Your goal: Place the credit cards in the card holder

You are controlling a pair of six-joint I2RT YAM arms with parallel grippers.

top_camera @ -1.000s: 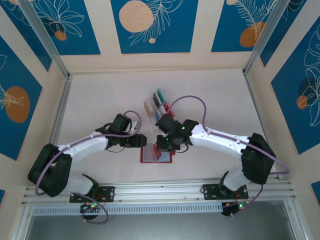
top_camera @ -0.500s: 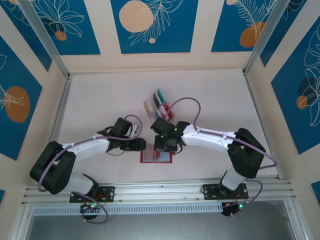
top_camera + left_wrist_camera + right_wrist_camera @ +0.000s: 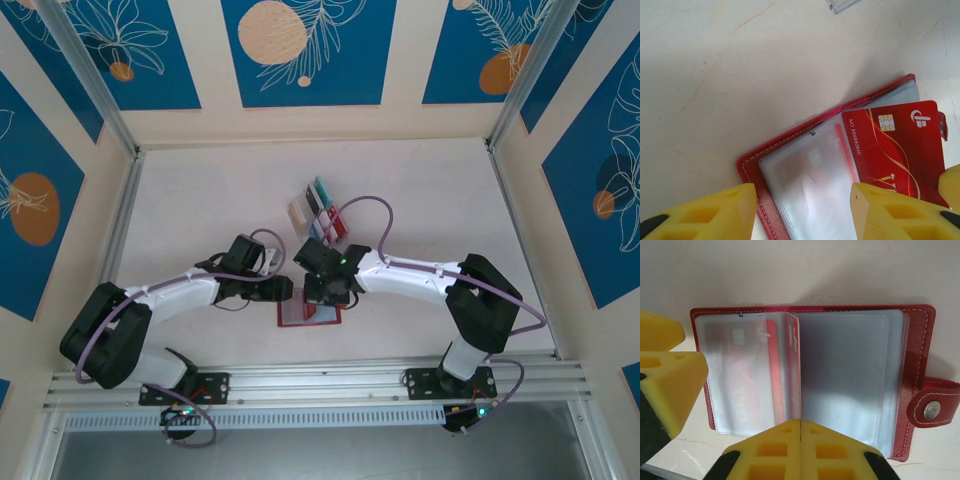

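Holding red card [image 3: 895, 145] edge-up among sleeves of the open card holder [image 3: 850, 375] (centre, near edge) with right claw [image 3: 800, 426] pinched shut; poised over its left edge with left claw [image 3: 800, 205] half spread, empty.

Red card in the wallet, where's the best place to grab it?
Probably the free end of the red card, pinched across its flat faces from above, as the right gripper does. It stands on edge between clear sleeves of the card holder, leaving both faces bare.

Card holder [image 3: 308, 312] hemmed in: left gripper [image 3: 287, 290] one side, right gripper [image 3: 318, 294] other, red card [image 3: 895, 150] tilted between. Clear rack [image 3: 318, 212] close behind. Bench [image 3: 200, 190] beyond lies open.
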